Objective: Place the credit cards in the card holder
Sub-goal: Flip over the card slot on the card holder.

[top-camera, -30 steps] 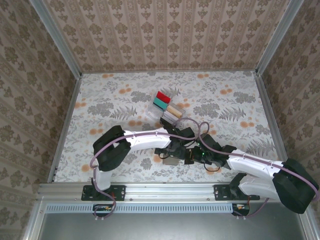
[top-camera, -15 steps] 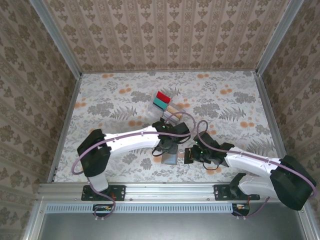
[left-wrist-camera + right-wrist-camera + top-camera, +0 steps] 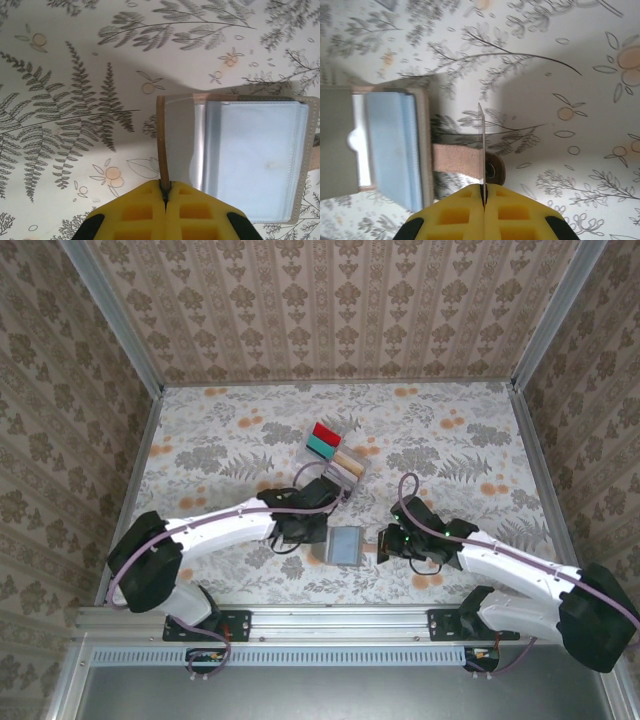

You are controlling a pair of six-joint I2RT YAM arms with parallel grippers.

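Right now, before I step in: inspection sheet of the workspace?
Surface: floral tabletop, flat.
Job's things: card holder open, no card seen in its clear sleeves; red card, teal card, tan card in clear rack.
Clutter: nothing seen.
Grippers: left gripper shut on holder's brown cover edge; right gripper shut on thin sheet, edge-on, identity unclear.
Cables: purple cables along both arms.
Surroundings: wallpapered walls, metal frame.

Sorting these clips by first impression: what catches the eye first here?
The card holder lies open on the flowery table. The left hand is shut on its brown edge, and the right hand pinches a thin sheet seen edge-on near its strap. Farther back, a clear rack holds a red card and a teal card.
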